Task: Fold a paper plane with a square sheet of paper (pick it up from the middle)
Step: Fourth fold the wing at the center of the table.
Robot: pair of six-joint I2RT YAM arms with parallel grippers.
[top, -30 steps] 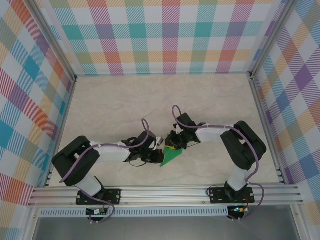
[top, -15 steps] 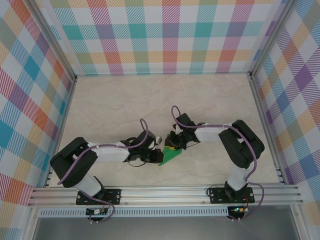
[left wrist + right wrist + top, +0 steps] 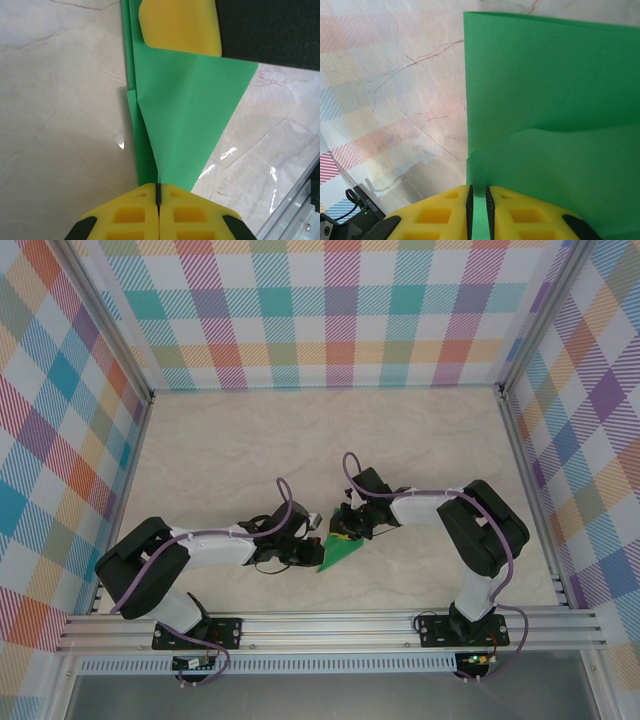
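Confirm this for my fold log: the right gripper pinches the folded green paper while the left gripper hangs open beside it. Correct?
Not quite. The left gripper is shut on the green paper, as the left wrist view shows; the right gripper is part open and does not pinch it.

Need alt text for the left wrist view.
The left gripper, its yellow fingers shut, pinches the narrow end of a folded green paper that widens away across the pale marble table. At the far end, another yellow finger pad overlaps the paper.
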